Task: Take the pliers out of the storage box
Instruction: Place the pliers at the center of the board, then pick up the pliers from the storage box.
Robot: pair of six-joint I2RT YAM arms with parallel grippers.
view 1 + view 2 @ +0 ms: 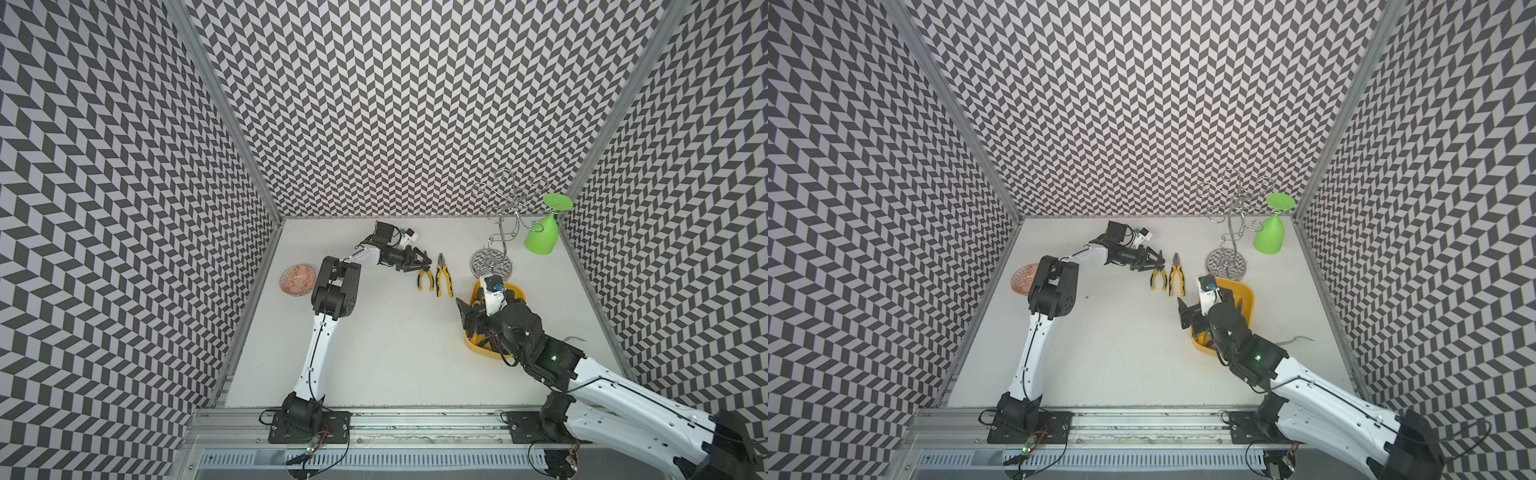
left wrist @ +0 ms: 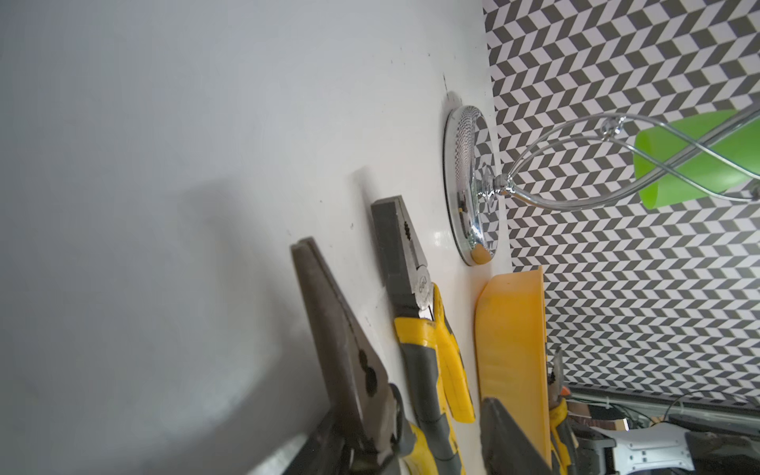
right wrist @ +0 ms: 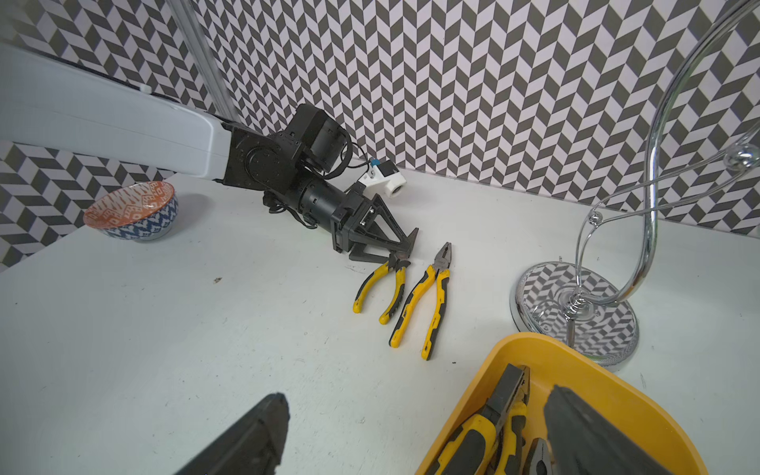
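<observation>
Two yellow-and-black pliers lie side by side on the white table: a small pair (image 1: 424, 279) (image 3: 380, 288) and a larger pair (image 1: 444, 277) (image 3: 423, 306). My left gripper (image 1: 424, 266) (image 2: 411, 427) (image 3: 403, 249) lies low over the small pair's head, open, with the head between its fingers and tilted up off the table. The yellow storage box (image 1: 517, 291) (image 3: 526, 345) holds more pliers (image 3: 485, 432). My right gripper (image 1: 471, 311) (image 3: 415, 436) hangs open across the box's near-left rim, one finger over the table and one over the inside. The right arm hides most of the box in both top views.
An orange-patterned bowl (image 1: 297, 280) sits by the left wall. A chrome glass stand (image 1: 492, 262) rises just behind the box, with a green glass (image 1: 542, 237) hanging upside down from it. Patterned walls close the table on three sides.
</observation>
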